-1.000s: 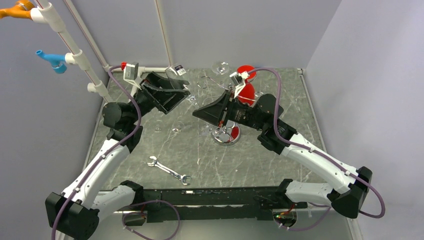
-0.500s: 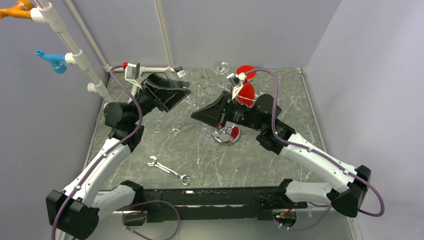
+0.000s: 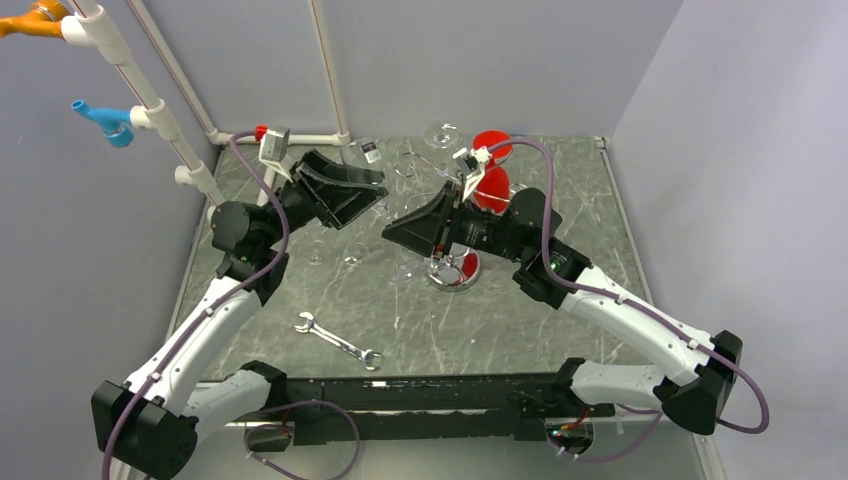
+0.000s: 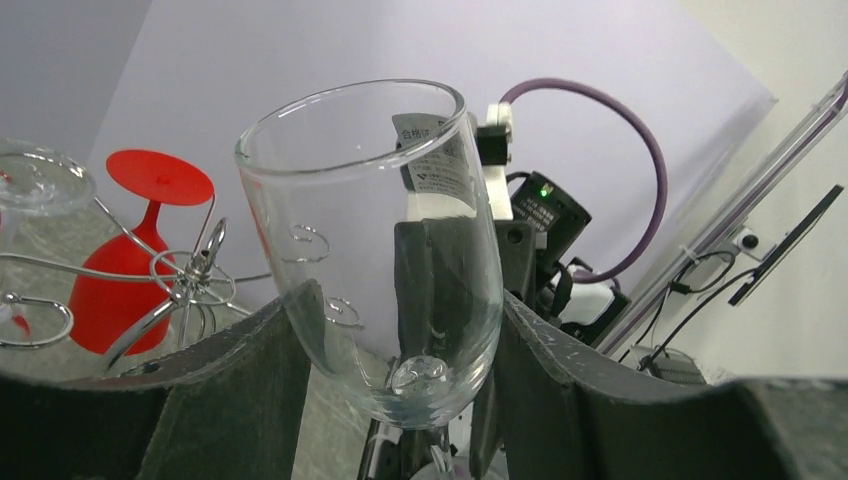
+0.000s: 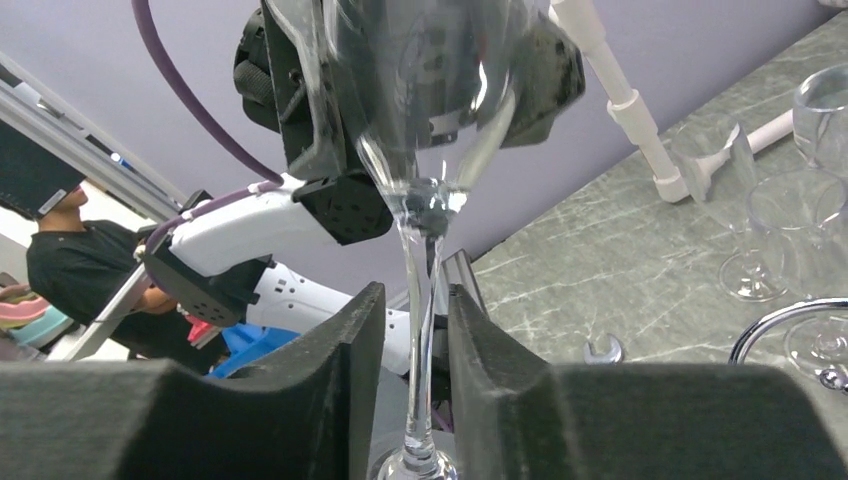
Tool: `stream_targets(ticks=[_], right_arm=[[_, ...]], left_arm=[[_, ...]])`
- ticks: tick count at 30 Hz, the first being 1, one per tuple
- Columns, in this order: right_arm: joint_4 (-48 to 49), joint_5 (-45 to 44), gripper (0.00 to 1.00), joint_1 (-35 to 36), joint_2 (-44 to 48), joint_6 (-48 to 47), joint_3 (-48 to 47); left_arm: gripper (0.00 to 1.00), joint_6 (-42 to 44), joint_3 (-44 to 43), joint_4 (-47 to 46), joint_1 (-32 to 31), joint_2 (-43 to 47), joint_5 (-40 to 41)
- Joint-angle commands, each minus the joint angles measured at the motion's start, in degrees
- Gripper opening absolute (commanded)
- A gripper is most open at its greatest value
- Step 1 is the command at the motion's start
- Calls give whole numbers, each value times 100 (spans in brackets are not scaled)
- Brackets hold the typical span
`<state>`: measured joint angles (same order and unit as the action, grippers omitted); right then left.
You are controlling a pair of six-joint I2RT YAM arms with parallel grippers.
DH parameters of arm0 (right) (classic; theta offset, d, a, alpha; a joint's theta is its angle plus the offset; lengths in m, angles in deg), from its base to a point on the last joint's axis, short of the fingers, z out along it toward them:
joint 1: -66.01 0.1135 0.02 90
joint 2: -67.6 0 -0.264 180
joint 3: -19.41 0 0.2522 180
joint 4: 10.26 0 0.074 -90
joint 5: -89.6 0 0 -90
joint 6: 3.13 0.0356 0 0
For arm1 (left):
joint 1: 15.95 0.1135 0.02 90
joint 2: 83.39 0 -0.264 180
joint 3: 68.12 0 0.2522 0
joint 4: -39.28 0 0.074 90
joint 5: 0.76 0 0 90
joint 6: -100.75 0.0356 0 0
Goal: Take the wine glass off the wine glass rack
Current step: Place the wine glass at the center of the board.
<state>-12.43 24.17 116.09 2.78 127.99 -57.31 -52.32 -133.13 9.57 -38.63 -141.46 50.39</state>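
Between the two arms, just left of the wine glass rack's (image 3: 458,272) central post, your wine glass (image 4: 370,270) was held up above the table (image 3: 560,310). You had the left gripper (image 4: 400,320) clamped on its bowl. In the left wrist view both dark fingers (image 4: 240,400) pressed against the sides of the glass, and the rim pointed up. Your right gripper (image 5: 415,310) stood around the stem close to the foot. Its jaws were narrowly apart, with a sliver of gap on either side of the stem, so it was not pinching the stem.

From these views I could not tell whether the foot was fully clear of the rack's curled wire arms. Some of those loops showed through the bowl in the left wrist view, just behind it.

The rack's round chrome base sat on the table below your right gripper, and its wire arms spread toward the far side. A red glass (image 4: 125,270) hung upside down on the rack's far right side. Several clear glasses (image 5: 800,215) stood upright on the table left of the rack, near your left arm. A wrench (image 3: 338,341) lay flat on the near part of the table, well apart from the rack and both grippers.
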Motion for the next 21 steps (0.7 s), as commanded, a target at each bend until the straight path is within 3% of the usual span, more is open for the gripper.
stream_targets(ticks=[1,11,21], right_arm=[[151,-36,36,27,114,-184,-269],[-3,335,64,27,180,-369,-429],[-417,379,81,32,259,-859,-983]], left_arm=[[0,323,-316,97,-43,188,-290],[0,1261,-669,1255,-43,429,-819],[0,2270,-900,2168,-44,685,-1259]])
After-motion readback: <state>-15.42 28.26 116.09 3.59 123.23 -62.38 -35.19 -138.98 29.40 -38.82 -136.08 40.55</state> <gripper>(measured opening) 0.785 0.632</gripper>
